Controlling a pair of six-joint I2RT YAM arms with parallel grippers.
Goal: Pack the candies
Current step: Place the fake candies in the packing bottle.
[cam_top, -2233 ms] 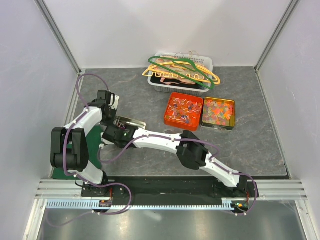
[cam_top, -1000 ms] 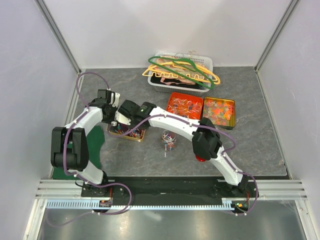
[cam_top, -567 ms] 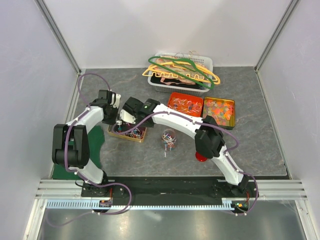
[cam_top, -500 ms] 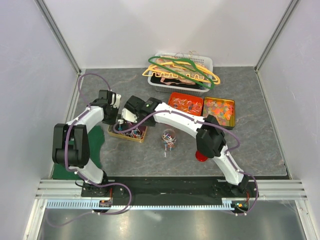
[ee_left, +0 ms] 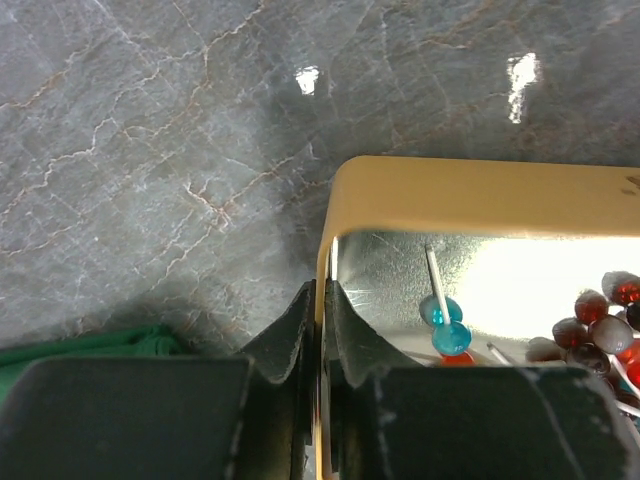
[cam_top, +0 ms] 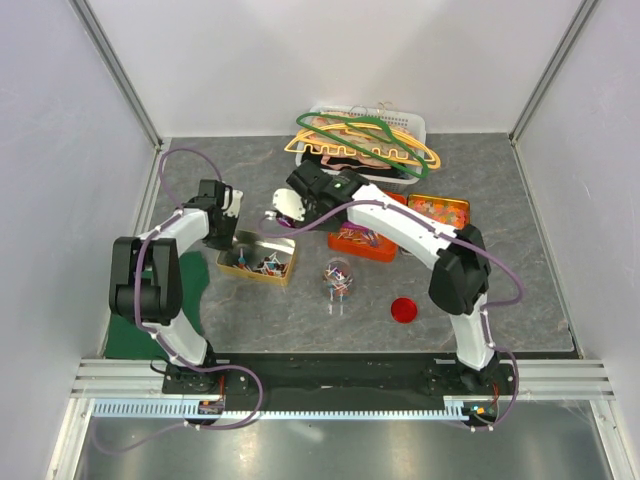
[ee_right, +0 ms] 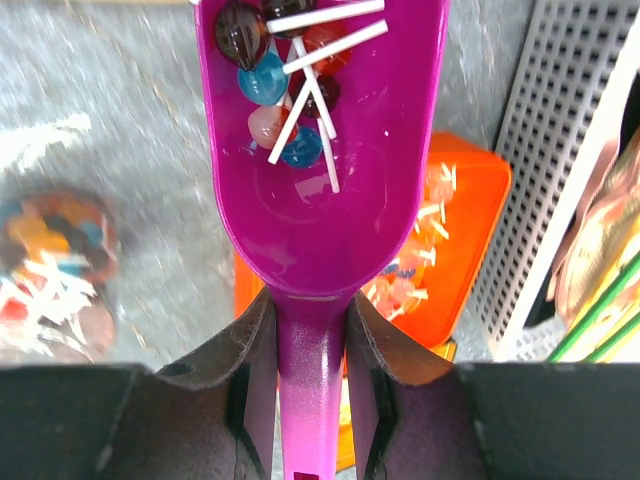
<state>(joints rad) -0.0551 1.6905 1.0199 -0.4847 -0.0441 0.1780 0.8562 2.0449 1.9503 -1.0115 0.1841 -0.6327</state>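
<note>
Gripping a glossy magenta plastic scoop [ee_right: 322, 222] of stick candies [ee_right: 265, 78], right tool [ee_right: 310, 312]; left tool [ee_left: 318, 302] pinches shiny gold tin [ee_left: 480, 185] wall; marbled grey bench [ee_left: 150, 120].

No legible txt, labels, brand marks, nos. or signs in any view.
</note>
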